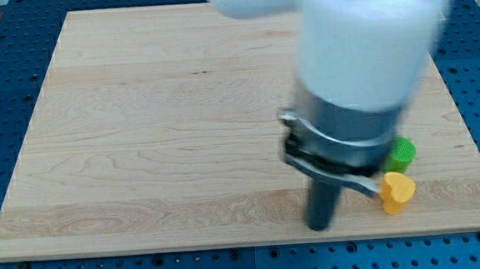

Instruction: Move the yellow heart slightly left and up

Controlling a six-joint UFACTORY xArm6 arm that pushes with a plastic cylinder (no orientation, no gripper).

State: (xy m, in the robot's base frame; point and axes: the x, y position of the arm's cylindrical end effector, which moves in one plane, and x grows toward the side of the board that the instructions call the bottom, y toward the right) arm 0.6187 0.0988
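Yellow heart [398,191] right of my tip [318,226]

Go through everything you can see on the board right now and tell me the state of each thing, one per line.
yellow heart: flat on the board near the view's bottom right, free of my tip.
green block: just above the heart, partly hidden behind the arm, shape unclear.
my tip: down on the board, left of the heart, with a gap.
wooden board: flat on the blue table.
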